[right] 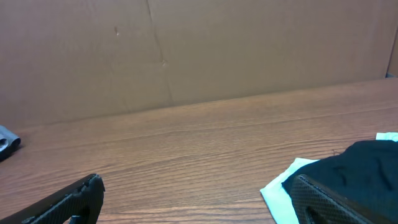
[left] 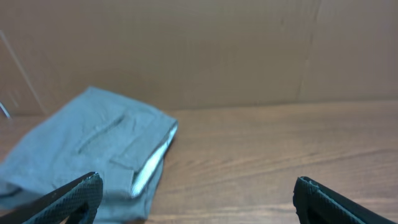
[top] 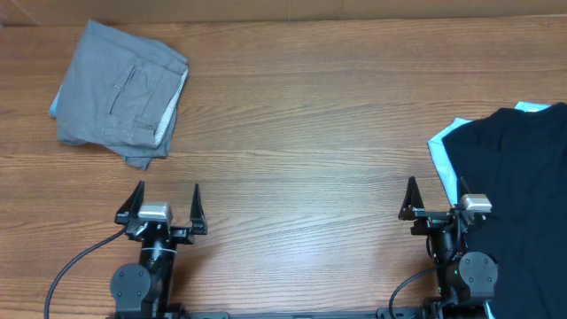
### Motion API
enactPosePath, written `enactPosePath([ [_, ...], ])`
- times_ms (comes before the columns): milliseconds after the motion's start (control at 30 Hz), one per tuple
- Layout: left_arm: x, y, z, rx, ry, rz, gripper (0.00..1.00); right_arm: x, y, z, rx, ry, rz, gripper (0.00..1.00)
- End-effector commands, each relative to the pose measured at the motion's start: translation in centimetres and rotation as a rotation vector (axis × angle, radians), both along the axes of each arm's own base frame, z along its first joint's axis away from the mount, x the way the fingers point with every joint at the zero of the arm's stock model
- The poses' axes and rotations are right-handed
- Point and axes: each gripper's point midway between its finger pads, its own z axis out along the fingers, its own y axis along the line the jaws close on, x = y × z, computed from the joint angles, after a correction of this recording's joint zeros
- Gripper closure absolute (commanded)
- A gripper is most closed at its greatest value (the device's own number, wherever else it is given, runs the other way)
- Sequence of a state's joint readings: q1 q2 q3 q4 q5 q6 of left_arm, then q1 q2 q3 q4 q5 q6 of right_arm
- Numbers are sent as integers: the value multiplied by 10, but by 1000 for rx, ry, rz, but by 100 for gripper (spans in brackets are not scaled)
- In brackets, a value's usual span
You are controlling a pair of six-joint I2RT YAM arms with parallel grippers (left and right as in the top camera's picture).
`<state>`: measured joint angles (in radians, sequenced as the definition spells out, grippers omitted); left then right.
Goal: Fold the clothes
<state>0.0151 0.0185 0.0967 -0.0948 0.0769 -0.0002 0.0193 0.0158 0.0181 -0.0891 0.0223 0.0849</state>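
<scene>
The grey shorts (top: 120,93) lie folded into a compact bundle at the far left of the table, pale lining showing along the right edge. They also show in the left wrist view (left: 93,146). A black garment (top: 518,186) on top of a pale blue one (top: 440,146) lies at the right edge; it shows in the right wrist view (right: 360,165). My left gripper (top: 166,197) is open and empty, near the front edge, below the shorts. My right gripper (top: 436,193) is open and empty, its right finger over the black garment's edge.
A brown cardboard wall (left: 249,50) runs along the back of the wooden table (top: 301,133). A small bit of grey cloth (right: 7,142) shows at the far left in the right wrist view.
</scene>
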Motion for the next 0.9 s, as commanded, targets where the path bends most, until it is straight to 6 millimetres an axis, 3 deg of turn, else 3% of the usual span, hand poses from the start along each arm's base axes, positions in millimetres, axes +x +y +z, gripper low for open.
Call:
enactPosePath([
  [0,3,2,-20,-8,21,11,0,0,0,-1,-3,-6,1,0],
  [100,5,3,-36,-12,56,13,0,0,0,-1,-3,-5,1,0],
  [867,5,2,-36,-11,54,11,0,0,0,-1,-3,-6,1,0],
])
